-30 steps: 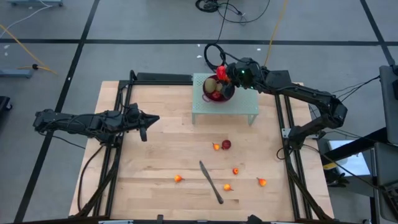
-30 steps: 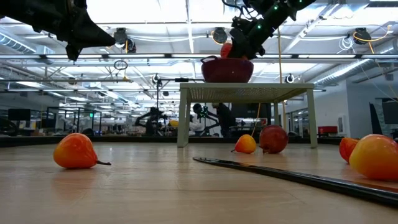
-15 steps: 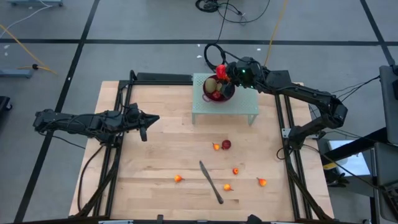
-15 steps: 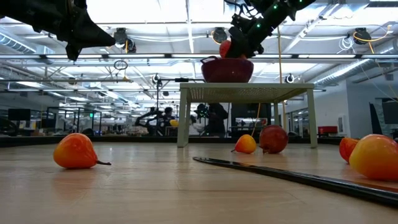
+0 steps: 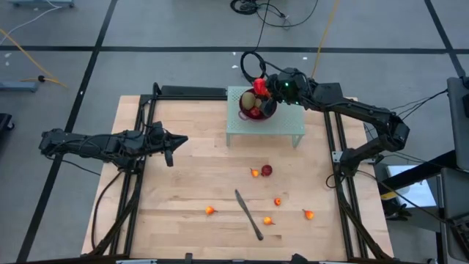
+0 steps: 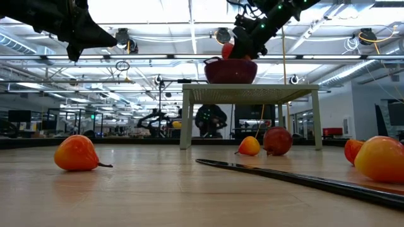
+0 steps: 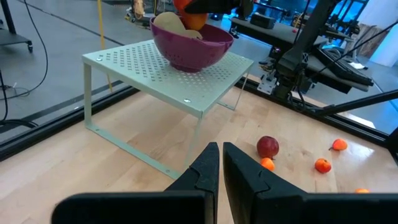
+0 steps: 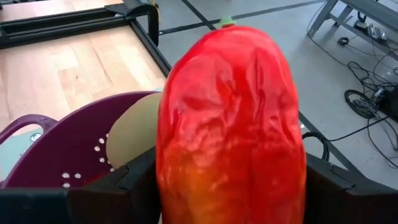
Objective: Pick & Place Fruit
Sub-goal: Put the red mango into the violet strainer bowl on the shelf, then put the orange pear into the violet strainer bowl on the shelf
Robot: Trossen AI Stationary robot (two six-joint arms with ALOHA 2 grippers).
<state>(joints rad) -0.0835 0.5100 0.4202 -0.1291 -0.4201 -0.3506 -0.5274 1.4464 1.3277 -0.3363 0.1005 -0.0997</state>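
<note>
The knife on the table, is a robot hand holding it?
No, the knife lies flat on the wooden table with small fruits around it, and both grippers are far from it.

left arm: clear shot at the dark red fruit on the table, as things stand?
Probably yes. The left gripper hangs shut above bare wood, and nothing stands between it and the dark red fruit, which lies beside a small orange one, in front of the raised rack. It must open first.

floor (image 5: pixel 146 37): grey tiles, dark seams | ceiling lights (image 6: pixel 164 12): bright strips | cables (image 5: pixel 271 11): on floor
</note>
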